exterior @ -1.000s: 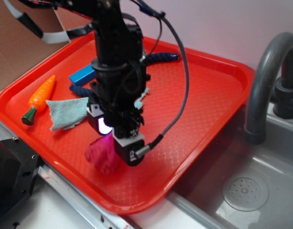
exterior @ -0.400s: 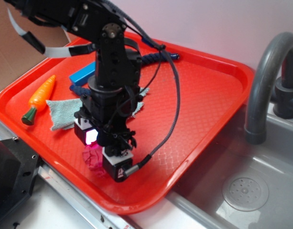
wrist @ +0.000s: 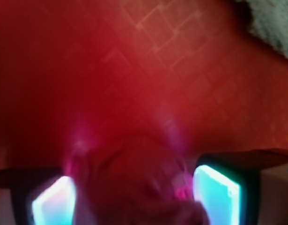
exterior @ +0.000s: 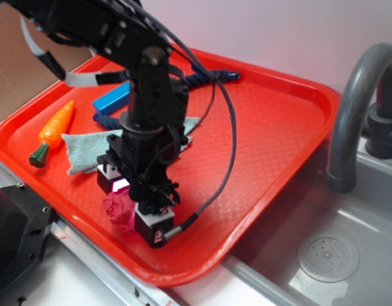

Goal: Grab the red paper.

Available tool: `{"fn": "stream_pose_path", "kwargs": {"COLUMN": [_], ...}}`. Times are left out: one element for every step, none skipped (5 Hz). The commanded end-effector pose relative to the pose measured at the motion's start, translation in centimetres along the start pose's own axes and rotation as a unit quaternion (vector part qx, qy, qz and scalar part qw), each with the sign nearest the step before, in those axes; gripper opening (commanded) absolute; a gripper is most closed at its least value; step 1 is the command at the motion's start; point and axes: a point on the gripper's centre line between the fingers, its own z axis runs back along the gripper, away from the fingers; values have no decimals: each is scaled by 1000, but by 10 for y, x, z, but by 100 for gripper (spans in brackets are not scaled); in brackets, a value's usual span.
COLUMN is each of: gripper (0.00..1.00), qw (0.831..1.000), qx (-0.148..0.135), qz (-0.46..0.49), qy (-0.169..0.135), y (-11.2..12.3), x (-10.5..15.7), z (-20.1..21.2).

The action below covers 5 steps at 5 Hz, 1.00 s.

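The large orange-red plastic tray point(exterior: 278, 127) holds a plastic carrot point(exterior: 52, 131), pale blue-green cloth point(exterior: 81, 150) and, near its front rim, the pinkish-red crumpled paper wad point(wrist: 134, 183), between the spread pincer point(wrist: 134, 197) fingers.

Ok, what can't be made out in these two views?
- Exterior: claw fingertips and contact with the red paper, hidden behind the finger blocks and the paper itself.
- Wrist: blurred; the paper sits between the glowing pads, touch unclear.
- Exterior: dark blue object mostly behind the arm.
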Motion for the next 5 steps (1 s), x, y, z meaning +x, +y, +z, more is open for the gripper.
{"fn": "stream_pose_path", "kwargs": {"gripper": [0, 0, 0, 0, 0], "qw": [994, 980, 952, 936, 946], "qx": [-37, -74, -105, -108, -99], "qz": [31, 75, 131, 174, 70], "qy": [-99, -167, -257, -288, -300], "y": [10, 39, 81, 104, 102], "x": [-6, -8, -26, -51, -29], "z": [63, 117, 163, 203, 199]}}
